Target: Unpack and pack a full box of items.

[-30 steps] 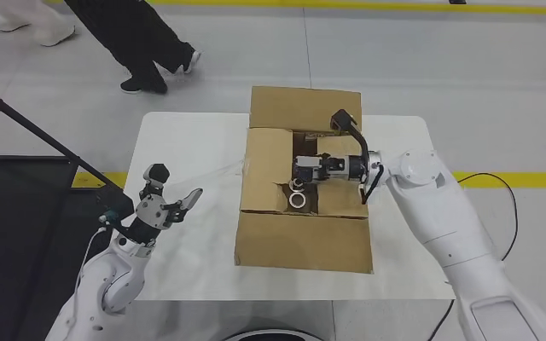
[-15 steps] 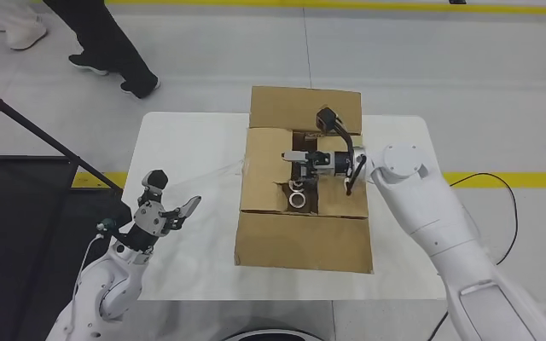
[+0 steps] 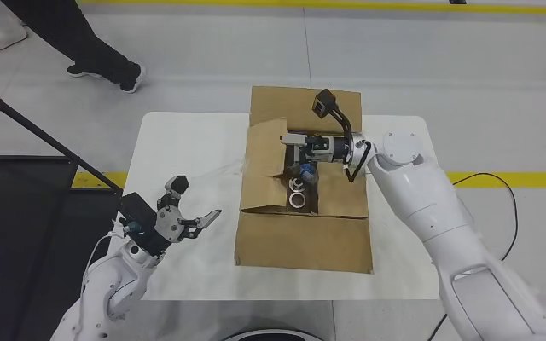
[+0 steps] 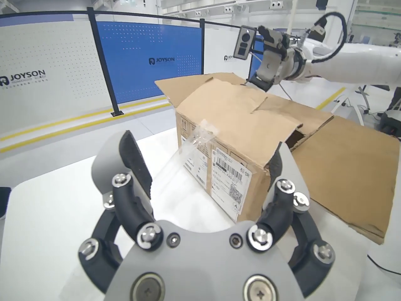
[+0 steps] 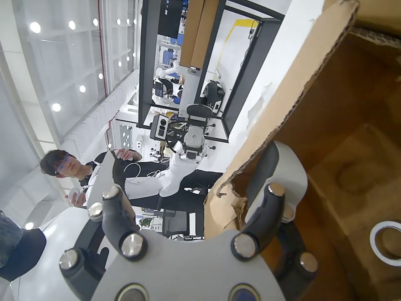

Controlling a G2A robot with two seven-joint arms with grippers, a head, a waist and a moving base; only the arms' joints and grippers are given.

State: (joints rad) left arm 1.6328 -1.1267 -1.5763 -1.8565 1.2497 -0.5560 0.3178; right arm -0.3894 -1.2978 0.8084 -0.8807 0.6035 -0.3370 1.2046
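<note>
An open cardboard box (image 3: 303,243) stands mid-table with its flaps spread. Inside lie a white tape roll (image 3: 297,199), a second ring (image 3: 296,182) and a small blue item (image 3: 307,175). My right gripper (image 3: 290,141) is open at the box's left flap (image 5: 297,73), whose raised edge runs between its fingers (image 5: 278,164), one inside the box and one outside. The tape roll (image 5: 385,241) shows below on the box floor. My left gripper (image 3: 189,222) is open above the table (image 3: 183,136), left of the box and pointing at its labelled side (image 4: 228,176), holding nothing.
A strip of clear packing tape (image 4: 200,133) hangs off the box's left side. A black frame (image 3: 34,136) stands beside the table's left edge. Bare table top lies left of the box and along the near edge. A person (image 3: 77,43) walks on the floor behind.
My right gripper has moved left and farther back over the box, and the left flap now stands raised. My left gripper swung nearer and toward the box. The person walked off to the left.
</note>
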